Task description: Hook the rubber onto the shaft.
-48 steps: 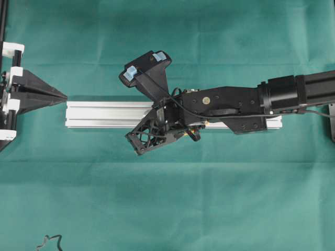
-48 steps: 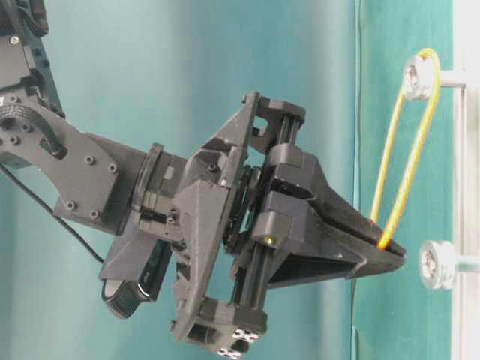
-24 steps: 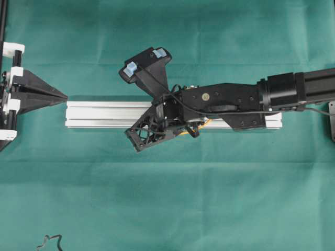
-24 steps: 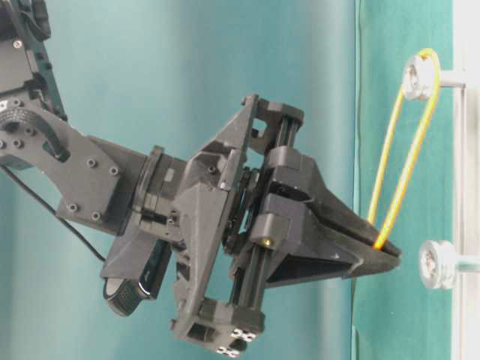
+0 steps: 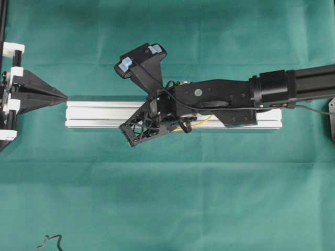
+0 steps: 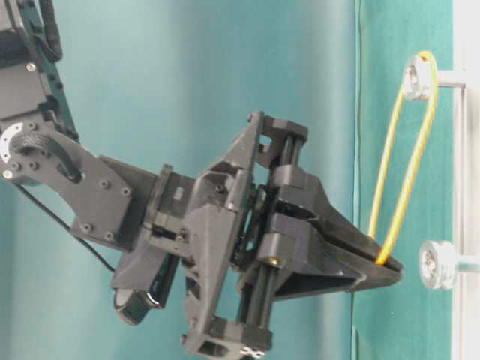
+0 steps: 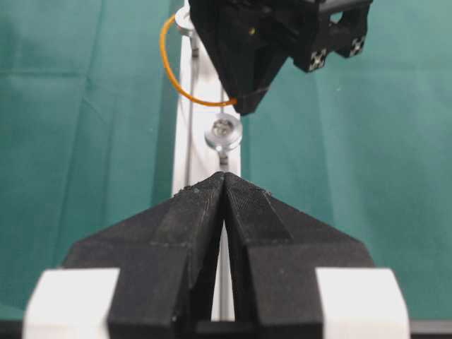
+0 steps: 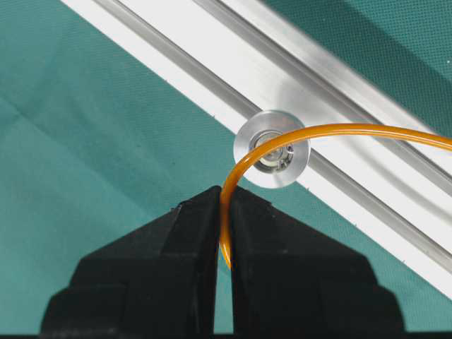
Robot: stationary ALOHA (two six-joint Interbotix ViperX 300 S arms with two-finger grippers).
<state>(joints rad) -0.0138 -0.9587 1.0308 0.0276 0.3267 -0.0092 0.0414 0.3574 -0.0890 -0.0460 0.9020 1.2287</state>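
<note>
Above the silver aluminium rail (image 5: 104, 115) on the green tabletop (image 5: 167, 198), the orange rubber band (image 6: 405, 157) is pinched near its lower end by the right pincer (image 6: 379, 264). Its upper end is looped over one flanged shaft (image 6: 417, 76), while a second shaft (image 6: 436, 264) is seen just beside the pincer tips, apparently not yet inside the loop. At the rail's end, the left pincer (image 7: 224, 185) is held pressed together, gripping nothing.
</note>
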